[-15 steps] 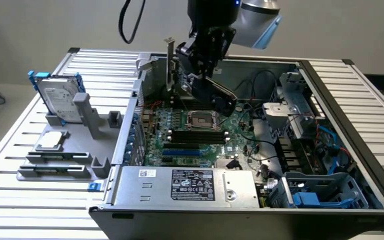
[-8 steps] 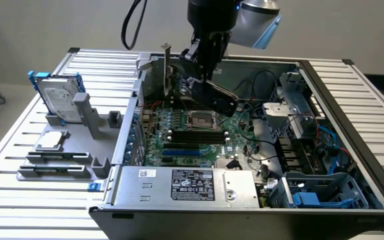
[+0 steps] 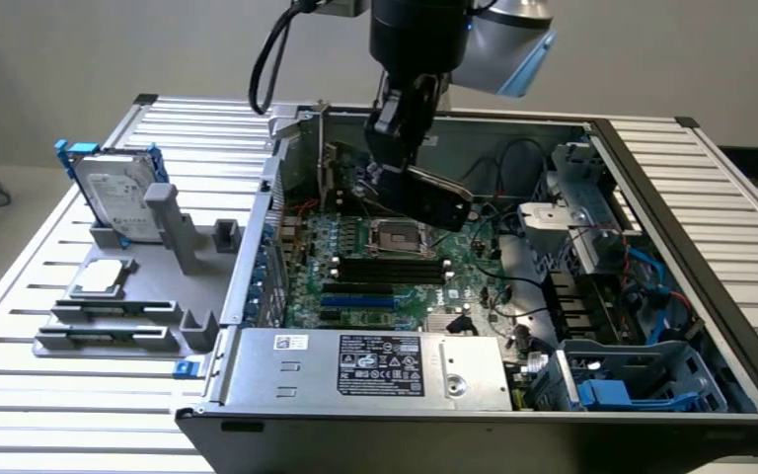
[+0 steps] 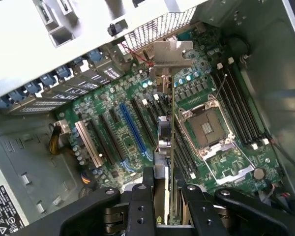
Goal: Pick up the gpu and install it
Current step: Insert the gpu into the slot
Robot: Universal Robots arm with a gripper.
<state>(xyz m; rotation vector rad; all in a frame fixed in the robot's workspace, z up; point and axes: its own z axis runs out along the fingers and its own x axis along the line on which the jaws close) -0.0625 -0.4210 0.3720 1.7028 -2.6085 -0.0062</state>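
My gripper (image 3: 390,178) hangs inside the open computer case (image 3: 695,247), shut on the gpu (image 3: 434,199). The gpu is a thin card with a black face, held tilted above the green motherboard (image 3: 352,272), over the CPU socket (image 3: 397,235). In the wrist view the gpu (image 4: 166,142) shows edge-on between my two black fingers (image 4: 140,206), with its silver bracket (image 4: 171,54) at the far end near the case's rear wall. It hovers between the long blue slot (image 4: 132,129) and the CPU socket (image 4: 209,129), clear of the board.
A grey fixture (image 3: 135,296) on the slatted table holds a silver hard drive in a blue frame (image 3: 115,193) and narrow black memory sticks (image 3: 110,312). In the case are a power supply (image 3: 372,367), a metal drive cage (image 3: 576,222), cables and a blue bay (image 3: 630,383).
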